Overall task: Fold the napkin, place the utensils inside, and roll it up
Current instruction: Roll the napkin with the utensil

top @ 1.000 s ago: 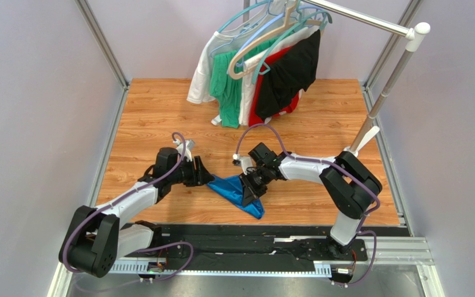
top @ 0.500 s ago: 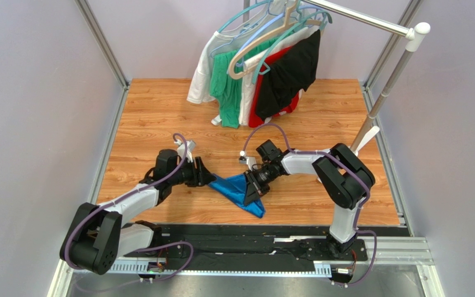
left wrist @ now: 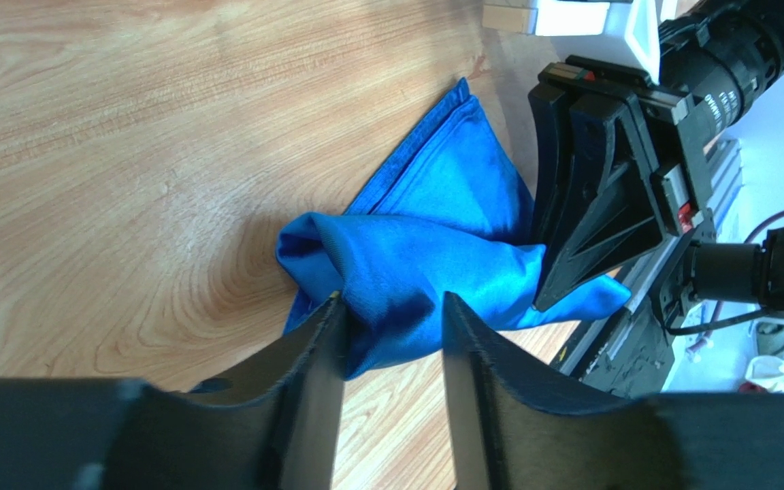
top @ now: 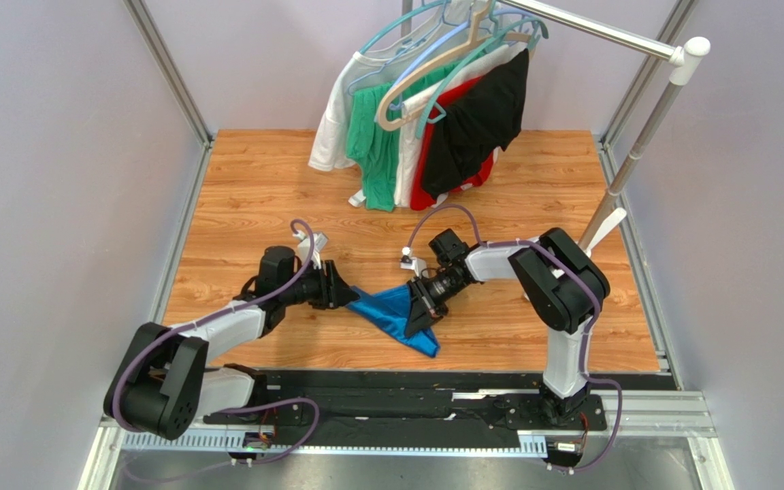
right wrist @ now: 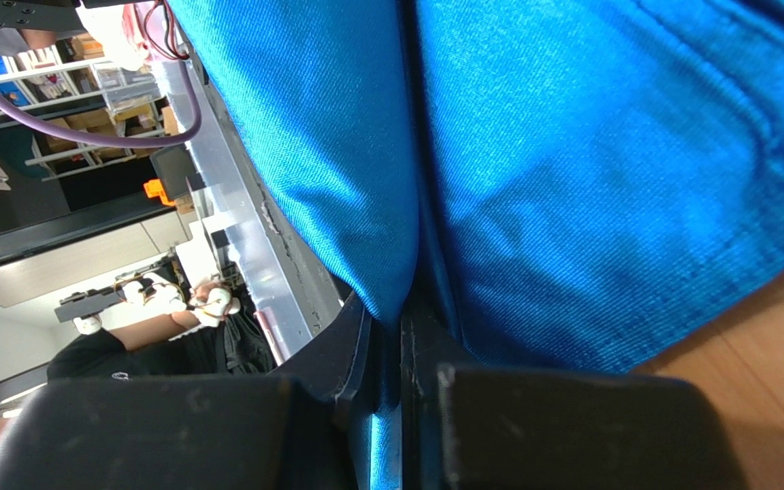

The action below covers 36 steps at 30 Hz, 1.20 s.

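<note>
The royal-blue napkin (top: 391, 309) lies crumpled in a rough triangle on the wooden table between both arms. My right gripper (top: 419, 314) is shut on the napkin's right part; in the right wrist view a fold of the napkin (right wrist: 590, 153) is pinched in the right gripper (right wrist: 401, 327). My left gripper (top: 346, 297) is at the cloth's left corner. In the left wrist view the left gripper (left wrist: 391, 311) stands open, with the bunched napkin (left wrist: 437, 255) edge reaching in between the fingertips (left wrist: 330, 332) and wood showing through the gap. No utensils are in view.
A clothes rack (top: 636, 143) stands at the back right, with green, white, red and black garments (top: 437, 112) on hangers over the table's far edge. A metal rail (top: 447, 408) with both arm bases runs along the near edge. Frame posts stand at the back corners.
The left gripper has crept a little toward the napkin and its jaws have narrowed slightly. The right arm has folded its elbow in, the gripper still holding the cloth.
</note>
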Available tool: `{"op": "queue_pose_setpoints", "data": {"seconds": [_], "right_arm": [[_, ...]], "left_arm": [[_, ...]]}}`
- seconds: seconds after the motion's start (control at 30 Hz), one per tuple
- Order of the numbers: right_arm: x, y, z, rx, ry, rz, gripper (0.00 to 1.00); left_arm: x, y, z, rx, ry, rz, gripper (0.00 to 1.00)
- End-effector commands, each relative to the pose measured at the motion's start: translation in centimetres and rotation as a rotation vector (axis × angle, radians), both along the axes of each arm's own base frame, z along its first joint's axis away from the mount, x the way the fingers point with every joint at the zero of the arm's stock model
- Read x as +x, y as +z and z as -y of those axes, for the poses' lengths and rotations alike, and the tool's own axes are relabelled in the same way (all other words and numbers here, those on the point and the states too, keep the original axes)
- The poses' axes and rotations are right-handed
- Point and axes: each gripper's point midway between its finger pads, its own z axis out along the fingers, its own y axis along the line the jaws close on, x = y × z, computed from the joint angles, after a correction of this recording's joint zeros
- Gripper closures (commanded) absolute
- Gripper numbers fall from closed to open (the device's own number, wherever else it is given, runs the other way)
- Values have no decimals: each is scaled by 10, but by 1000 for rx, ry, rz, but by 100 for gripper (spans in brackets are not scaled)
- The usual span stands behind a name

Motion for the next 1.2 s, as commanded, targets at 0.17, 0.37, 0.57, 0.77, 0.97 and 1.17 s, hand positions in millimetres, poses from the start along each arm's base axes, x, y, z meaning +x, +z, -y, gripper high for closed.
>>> {"op": "queue_pose_setpoints", "data": {"seconds": [0.17, 0.37, 0.57, 0.77, 0.97, 1.17], "right_arm": [[15, -11, 6, -27, -24, 29, 99], [17, -14, 7, -46, -34, 26, 93], [19, -10, 10, -61, -42, 44, 70], [28, 5, 16, -97, -77, 112, 39], [44, 23, 26, -171, -124, 231, 29], [57, 47, 28, -184, -160, 364, 27]], "left_arm": [[7, 6, 9, -27, -59, 44, 86], [12, 0, 7, 13, -41, -3, 100], [16, -10, 0, 80, -7, -82, 100], [17, -17, -2, 115, 2, -138, 100], [20, -16, 1, 113, -11, -161, 100], [20, -16, 5, 116, -27, -173, 100]]}}
